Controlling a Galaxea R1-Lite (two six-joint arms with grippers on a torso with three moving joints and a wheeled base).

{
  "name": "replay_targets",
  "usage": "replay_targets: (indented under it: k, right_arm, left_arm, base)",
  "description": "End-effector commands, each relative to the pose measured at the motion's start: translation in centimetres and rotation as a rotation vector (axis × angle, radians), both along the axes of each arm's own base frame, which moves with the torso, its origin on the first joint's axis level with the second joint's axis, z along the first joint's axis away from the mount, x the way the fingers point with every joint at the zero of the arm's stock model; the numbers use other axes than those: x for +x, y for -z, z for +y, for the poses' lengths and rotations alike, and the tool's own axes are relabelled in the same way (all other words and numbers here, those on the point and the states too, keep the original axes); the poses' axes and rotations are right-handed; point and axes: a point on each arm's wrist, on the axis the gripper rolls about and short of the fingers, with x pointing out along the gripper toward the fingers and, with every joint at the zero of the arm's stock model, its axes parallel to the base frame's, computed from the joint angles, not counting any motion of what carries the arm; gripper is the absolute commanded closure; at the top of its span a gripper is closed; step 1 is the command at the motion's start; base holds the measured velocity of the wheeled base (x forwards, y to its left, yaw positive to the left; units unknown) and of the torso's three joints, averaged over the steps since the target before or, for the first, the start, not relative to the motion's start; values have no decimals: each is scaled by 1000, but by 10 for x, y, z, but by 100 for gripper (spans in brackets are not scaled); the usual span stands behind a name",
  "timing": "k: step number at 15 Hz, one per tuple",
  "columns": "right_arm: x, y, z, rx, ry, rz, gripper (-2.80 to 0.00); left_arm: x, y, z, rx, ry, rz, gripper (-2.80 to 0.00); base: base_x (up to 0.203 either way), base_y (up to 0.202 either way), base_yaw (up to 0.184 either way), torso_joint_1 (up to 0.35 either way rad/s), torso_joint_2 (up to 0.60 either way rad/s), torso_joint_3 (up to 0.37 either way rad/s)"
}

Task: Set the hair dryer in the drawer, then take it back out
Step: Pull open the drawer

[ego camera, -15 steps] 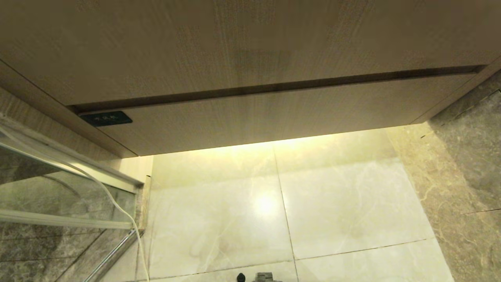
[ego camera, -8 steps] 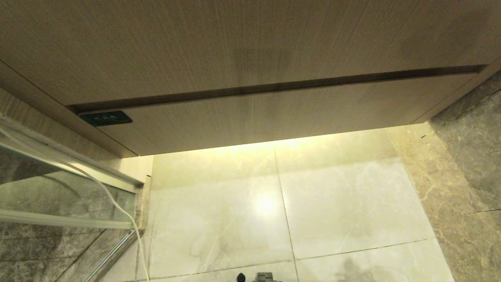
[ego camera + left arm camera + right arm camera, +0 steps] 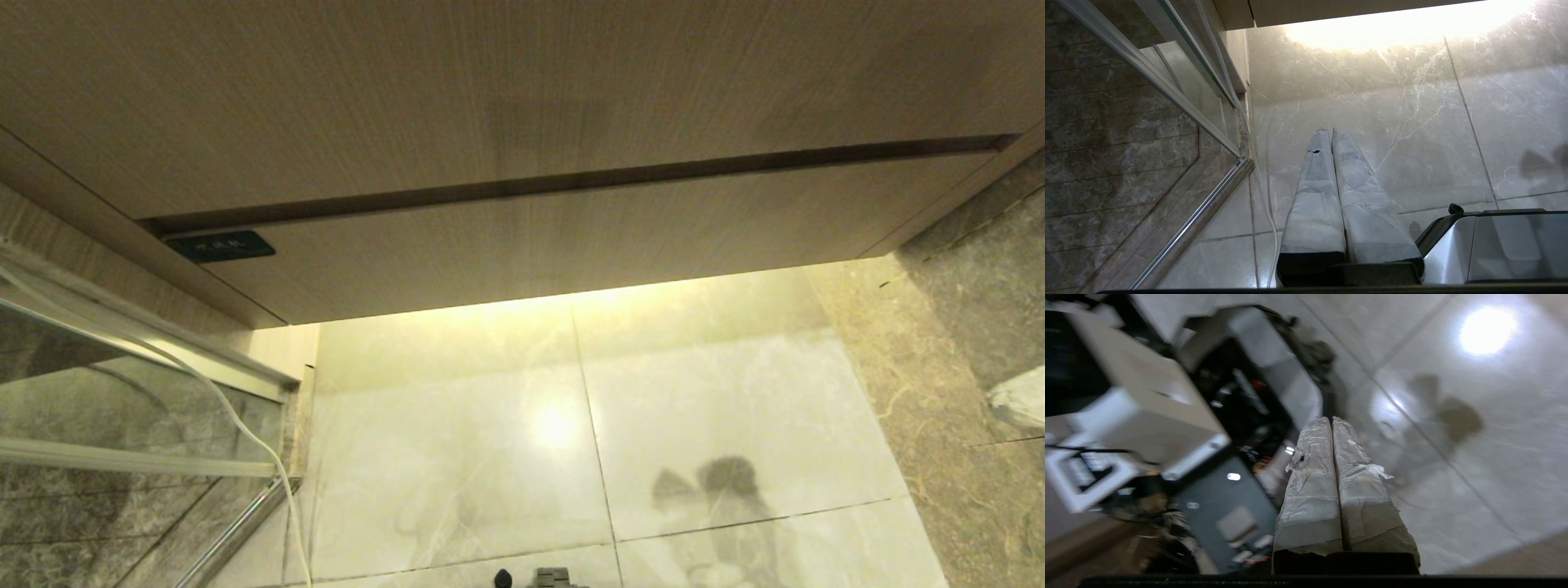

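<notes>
The left hand (image 3: pixel 1331 132) hangs above the pale marble floor (image 3: pixel 1412 122), its two cloth-wrapped fingers (image 3: pixel 1316 183) pressed together and holding nothing. Just beside them a thin white cord (image 3: pixel 1267 196) runs along the floor past a glass shower screen (image 3: pixel 1180 81) with a metal frame. The robot's grey base (image 3: pixel 1494 245) sits close by. A wood-grain cabinet edge (image 3: pixel 1331 12) overhangs a bright strip of light.

Bathroom, marble floor tiles (image 3: pixel 694 408), glass shower screen (image 3: pixel 122 408)
</notes>
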Motion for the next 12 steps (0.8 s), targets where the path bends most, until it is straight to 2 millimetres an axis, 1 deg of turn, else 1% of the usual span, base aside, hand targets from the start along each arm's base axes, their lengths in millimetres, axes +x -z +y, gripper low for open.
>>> replay_targets:
  k: [1,3,6,8,11,12]
  right_arm:
    - [46,13,11,-133,33,10,0]
    - [67,17,23,-204,22,-95,0]
    - [100,29,37,-199,26,-239,0]
    - [113,41,43,-227,-5,-330,0]
    - [131,44,49,-224,-17,-451,0]
    - [137,43,49,-218,-9,-485,-280]
  left_arm:
    - [0,0,0,0,0,0,0]
    - [0,0,0,0,0,1,0]
    - [0,0,0,0,-1,0,0]
    - [0,0,0,0,0,0,0]
    - [0,0,0,0,0,1,0]
    - [0,0,0,0,1,0,0]
  base:
    - [0,0,0,0,0,0]
    - [0,0,0,0,0,0]
    - [0,0,0,0,0,0]
    - [0,0,0,0,0,0]
    - [0,0,0,0,0,0]
    - [0,0,0,0,0,0]
